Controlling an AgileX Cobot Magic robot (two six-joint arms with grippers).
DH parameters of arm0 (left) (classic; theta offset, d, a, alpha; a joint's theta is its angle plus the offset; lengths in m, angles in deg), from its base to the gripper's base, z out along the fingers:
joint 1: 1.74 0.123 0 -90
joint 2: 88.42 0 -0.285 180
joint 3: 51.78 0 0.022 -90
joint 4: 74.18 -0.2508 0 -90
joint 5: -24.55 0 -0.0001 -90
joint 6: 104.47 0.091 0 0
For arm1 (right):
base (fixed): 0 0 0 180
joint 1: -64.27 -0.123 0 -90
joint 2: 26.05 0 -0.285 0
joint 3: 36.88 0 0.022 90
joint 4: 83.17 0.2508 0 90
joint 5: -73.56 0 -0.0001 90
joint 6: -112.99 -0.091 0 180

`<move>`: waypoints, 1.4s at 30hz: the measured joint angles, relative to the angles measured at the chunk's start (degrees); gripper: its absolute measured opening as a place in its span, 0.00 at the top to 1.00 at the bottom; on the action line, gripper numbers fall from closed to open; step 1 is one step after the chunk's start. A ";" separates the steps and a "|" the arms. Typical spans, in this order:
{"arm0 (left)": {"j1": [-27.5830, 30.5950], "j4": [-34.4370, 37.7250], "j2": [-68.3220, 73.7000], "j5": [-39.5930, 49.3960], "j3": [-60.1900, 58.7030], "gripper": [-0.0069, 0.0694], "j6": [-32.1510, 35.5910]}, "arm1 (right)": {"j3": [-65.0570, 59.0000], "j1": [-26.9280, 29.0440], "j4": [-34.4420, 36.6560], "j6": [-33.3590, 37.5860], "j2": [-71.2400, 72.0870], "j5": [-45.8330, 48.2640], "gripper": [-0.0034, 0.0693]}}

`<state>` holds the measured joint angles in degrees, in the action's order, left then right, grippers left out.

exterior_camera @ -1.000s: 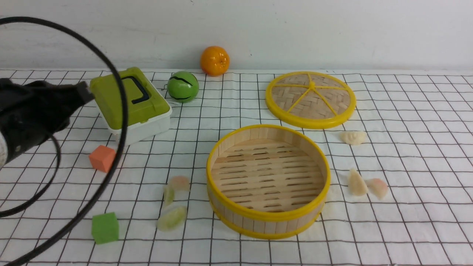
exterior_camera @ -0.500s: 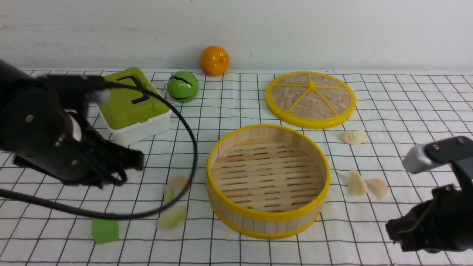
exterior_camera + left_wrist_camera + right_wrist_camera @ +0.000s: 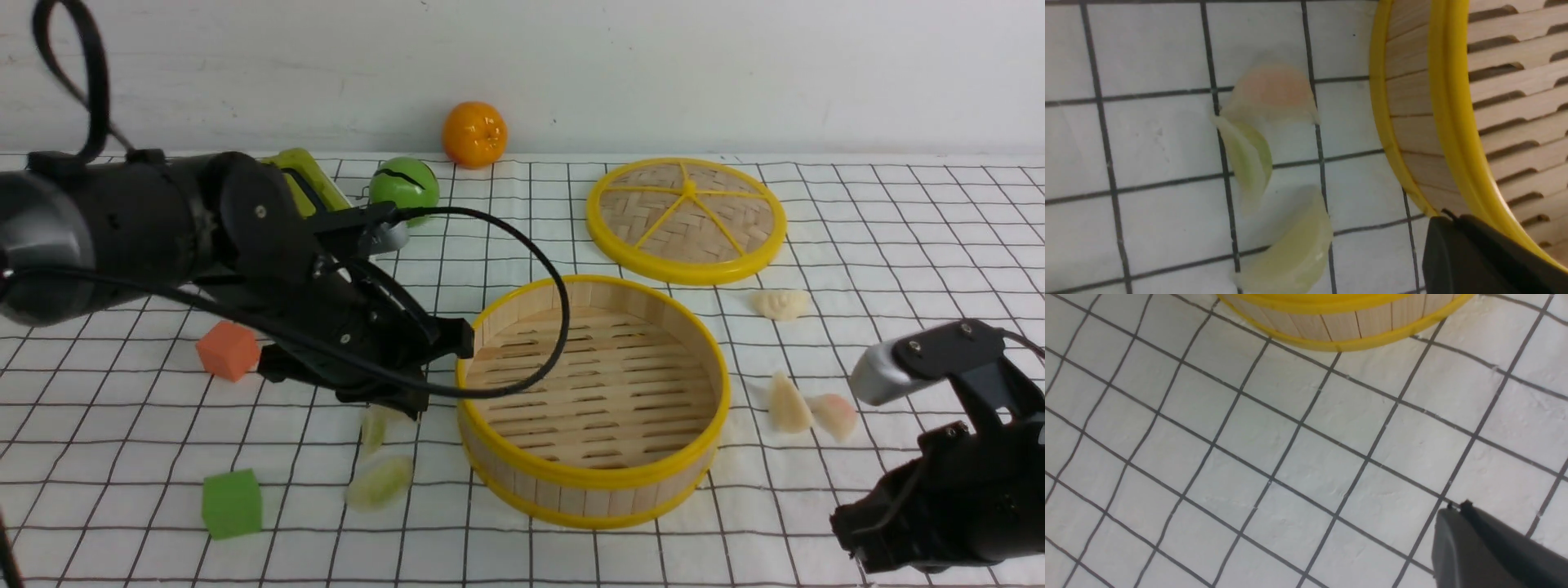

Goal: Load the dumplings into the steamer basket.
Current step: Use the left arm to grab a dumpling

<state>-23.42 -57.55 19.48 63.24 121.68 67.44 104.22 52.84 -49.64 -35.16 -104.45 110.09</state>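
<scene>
Sitting mid-table, the steamer basket (image 3: 589, 477) is round & deep, w/ pale wood wall, slatted floor, yellow rims. The dumplings (image 3: 380, 482) are small translucent crescents: 3 lie left of the basket, 3 right. Left group: pink dumpling (image 3: 1270, 93), thin green dumpling (image 3: 1249, 157) touching it, fat green dumpling (image 3: 1294, 245) just beside. Right group: cream dumpling (image 3: 781, 304) near the lid (image 3: 686, 219), pointed cream dumpling (image 3: 789, 403) touching a pink-tipped dumpling (image 3: 834, 415).

The left gripper (image 3: 459, 338) has its jaws pressed together on themselves. It hangs at the basket's left rim, w/ the left group just below & beside it; in front view the arm hides the pink one. The right gripper (image 3: 849, 535) is likewise closed on itself, low at near right, apart from the right pair, which lies farther from the robot.

Count: 6 dumplings, 1 basket, 1 lid, 2 foam cubes (orange cube (image 3: 227, 349), green cube (image 3: 233, 503)), 1 orange (image 3: 474, 133), 1 green ball (image 3: 404, 184).
</scene>
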 joint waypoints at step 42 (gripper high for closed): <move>0.00 -25.50 7.82 7.59 15.58 0.70 -18.38 | 0.00 0.00 2.31 0.00 -0.17 -1.38 0.95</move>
<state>-23.42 -83.05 27.30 70.82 137.26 49.06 104.22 52.84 -47.33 -35.16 -104.63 108.70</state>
